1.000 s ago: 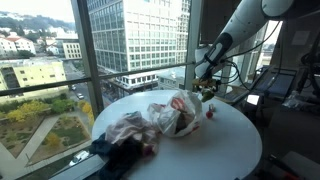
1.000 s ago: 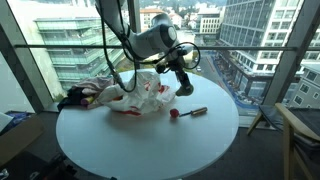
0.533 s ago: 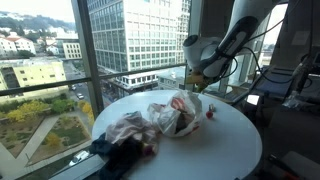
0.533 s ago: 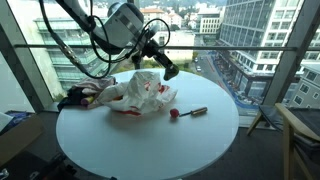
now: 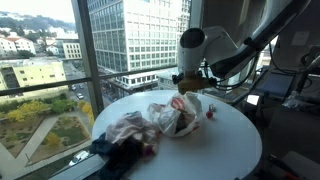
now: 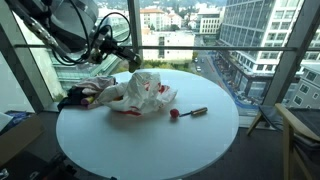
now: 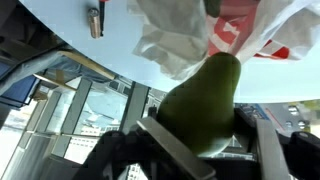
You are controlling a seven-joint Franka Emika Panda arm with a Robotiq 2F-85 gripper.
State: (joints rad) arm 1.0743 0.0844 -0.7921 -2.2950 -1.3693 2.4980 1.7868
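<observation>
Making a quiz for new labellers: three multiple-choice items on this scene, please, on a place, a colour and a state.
1. Where does the small tool lie? A) on the round table, apart from the plastic bag; B) inside the bag; C) on the floor.
2. What colour is the pear-shaped fruit? A) green; B) red; C) purple.
3. How is the gripper? A) open, empty; B) closed on the fruit; C) resting on the table.
Answers: 1 A, bare tabletop shows between tool and bag; 2 A, the wrist view shows it green; 3 B, its fingers press both sides of the fruit.
</observation>
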